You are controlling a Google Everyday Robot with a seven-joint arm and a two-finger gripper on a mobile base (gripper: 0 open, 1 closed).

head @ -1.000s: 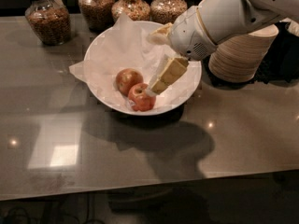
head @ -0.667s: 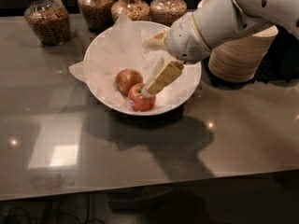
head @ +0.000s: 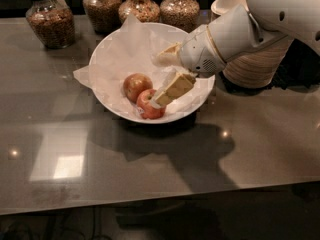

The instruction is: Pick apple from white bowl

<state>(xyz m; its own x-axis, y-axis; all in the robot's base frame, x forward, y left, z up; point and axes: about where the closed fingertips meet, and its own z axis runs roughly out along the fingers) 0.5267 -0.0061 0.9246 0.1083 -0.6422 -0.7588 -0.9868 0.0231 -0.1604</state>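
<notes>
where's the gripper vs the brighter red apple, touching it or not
Cannot tell. In the camera view the open gripper is over the white bowl; its lower finger overlaps the brighter red apple, hiding any contact or gap.

Over the white bowl point(head: 103, 51) hangs the gripper point(head: 159, 81) (fingers spread), one finger against the apple point(head: 146, 108), beside a duller apple point(head: 135, 85)

Cream hand point(head: 160, 79) at red apple point(head: 148, 108) in white bowl point(head: 107, 49), beside brownish-red apple point(head: 135, 85), grey table point(head: 200, 159)
</notes>
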